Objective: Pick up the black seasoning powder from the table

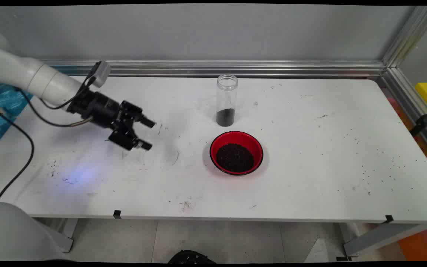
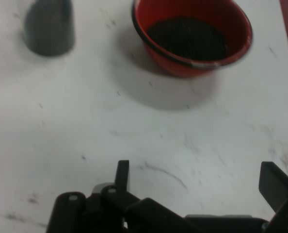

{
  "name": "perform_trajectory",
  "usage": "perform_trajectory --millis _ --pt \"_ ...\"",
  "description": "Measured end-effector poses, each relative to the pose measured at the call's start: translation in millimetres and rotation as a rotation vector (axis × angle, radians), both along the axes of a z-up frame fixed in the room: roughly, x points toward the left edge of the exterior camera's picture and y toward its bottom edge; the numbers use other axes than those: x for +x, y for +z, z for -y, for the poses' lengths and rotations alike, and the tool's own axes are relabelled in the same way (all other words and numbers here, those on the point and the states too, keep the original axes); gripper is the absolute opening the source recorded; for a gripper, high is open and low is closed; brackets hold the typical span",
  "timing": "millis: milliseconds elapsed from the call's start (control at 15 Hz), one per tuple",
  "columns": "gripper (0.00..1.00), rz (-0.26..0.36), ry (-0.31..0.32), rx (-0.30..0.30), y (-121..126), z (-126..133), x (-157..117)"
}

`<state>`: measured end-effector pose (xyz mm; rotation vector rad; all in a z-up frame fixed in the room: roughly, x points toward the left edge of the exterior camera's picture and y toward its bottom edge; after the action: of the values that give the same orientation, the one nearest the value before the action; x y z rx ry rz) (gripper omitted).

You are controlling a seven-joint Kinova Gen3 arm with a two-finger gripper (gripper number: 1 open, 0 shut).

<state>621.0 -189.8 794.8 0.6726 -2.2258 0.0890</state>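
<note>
The claw (image 1: 147,134) hangs low over the left part of the white desk (image 1: 310,148), with its two fingers wide apart and nothing between them. Ahead of the claw, well apart from it, stands one red bowl (image 1: 236,152) with a black rim, filled with dark grains. Just behind the bowl stands one clear upright jar (image 1: 226,100), open on top, with some dark grains at the bottom. Between the claw and the bowl is only bare desk.
</note>
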Motion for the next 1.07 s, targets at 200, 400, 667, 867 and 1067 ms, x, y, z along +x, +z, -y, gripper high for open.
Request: perform_trajectory --millis 200,400,667,867,1067 --pt "1.00 -0.014 0.036 -0.034 2 20 -12" --pt "1.00 -0.022 0.064 -0.071 3 40 -25" --pt "1.00 -0.027 0.078 -0.111 2 58 -37" --pt "1.00 -0.026 0.081 -0.140 0 70 -46" --pt "1.00 -0.020 0.076 -0.187 -3 84 -59"
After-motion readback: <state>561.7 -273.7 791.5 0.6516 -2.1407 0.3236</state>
